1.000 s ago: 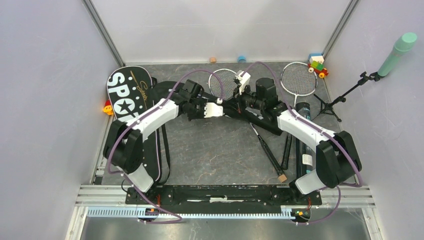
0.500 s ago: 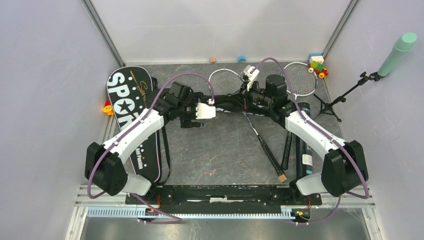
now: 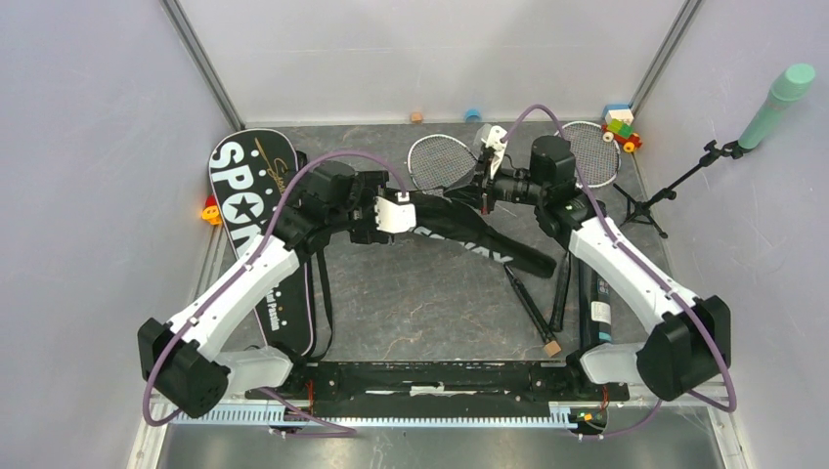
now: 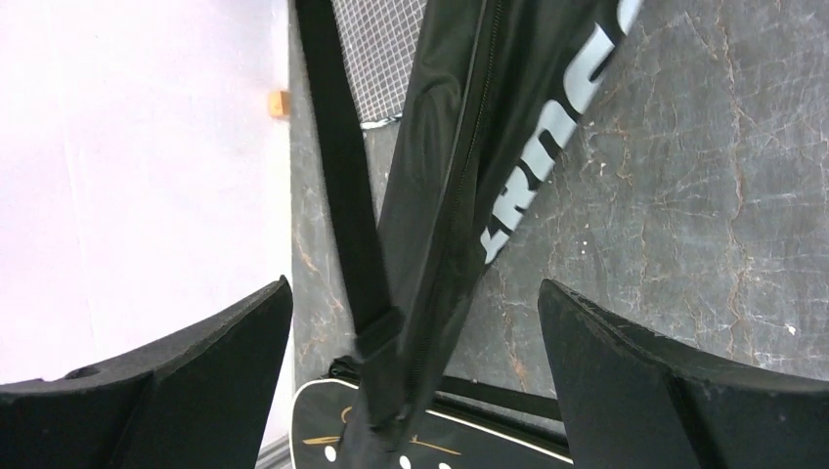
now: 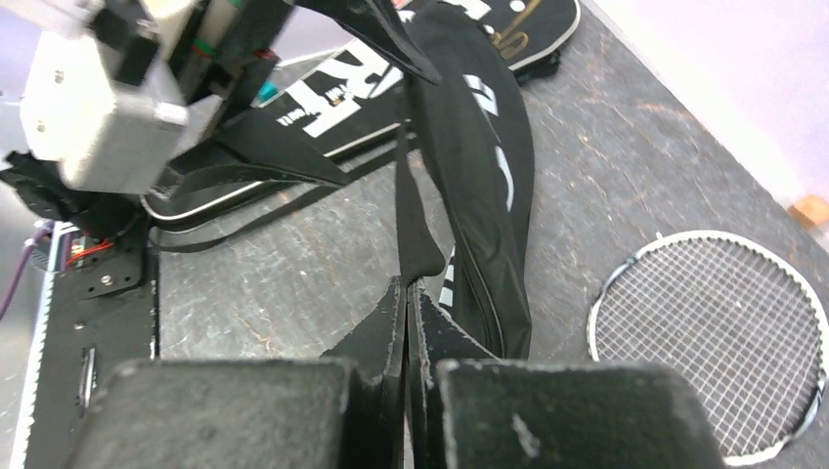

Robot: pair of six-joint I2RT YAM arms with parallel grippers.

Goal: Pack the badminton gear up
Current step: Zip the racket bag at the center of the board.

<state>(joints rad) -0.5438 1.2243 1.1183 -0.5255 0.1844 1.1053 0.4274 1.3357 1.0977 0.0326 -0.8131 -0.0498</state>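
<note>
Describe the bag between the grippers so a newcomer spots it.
On the dark table, look to the middle. A slim black fabric racket bag stretches diagonally there, its strap pinched by the right gripper. Unlike the wide "SPORT" bag at left, it is narrow and crumpled.

Racket bag (image 3: 249,186): black, white "SPOR" lettering, white dots, gold script.
Second racket bag (image 3: 469,242): black, white lettering.
Racket heads (image 3: 440,161): white strings, fine grid.
Tube (image 3: 596,298): black, white label.
Microphone (image 3: 777,103): mint green; stand (image 3: 650,205) black.
Toy blocks (image 3: 621,127): red, yellow, green, blue.
Table (image 3: 420,293): dark grey, pale veining.
</note>
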